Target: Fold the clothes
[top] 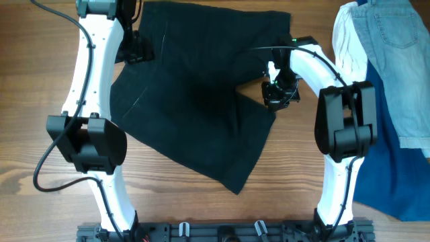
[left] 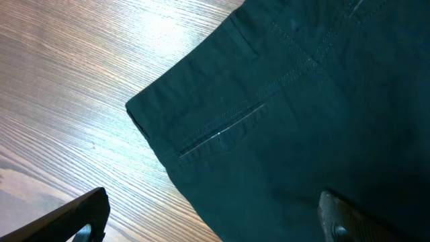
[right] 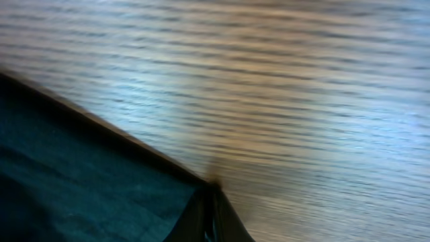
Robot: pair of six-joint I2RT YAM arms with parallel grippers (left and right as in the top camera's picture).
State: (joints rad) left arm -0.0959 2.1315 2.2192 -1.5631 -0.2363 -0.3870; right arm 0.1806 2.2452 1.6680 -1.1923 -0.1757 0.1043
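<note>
The black garment (top: 195, 87) lies spread on the wooden table, one leg pointing to the front (top: 235, 168). My left gripper (top: 138, 48) is over its back left corner. In the left wrist view the jaws (left: 211, 225) are wide open, one finger over the wood and the other over the black fabric (left: 289, 114) with its stitched pocket slit. My right gripper (top: 279, 94) is at the garment's right edge. In the blurred right wrist view its fingers (right: 211, 215) are pressed together at the hem of the black cloth (right: 80, 181).
A light-blue denim piece (top: 396, 60) lies at the right over a bright blue cloth (top: 396, 168), with a white fabric (top: 346, 40) at its left edge. Bare wood (top: 27, 81) shows to the left and in front.
</note>
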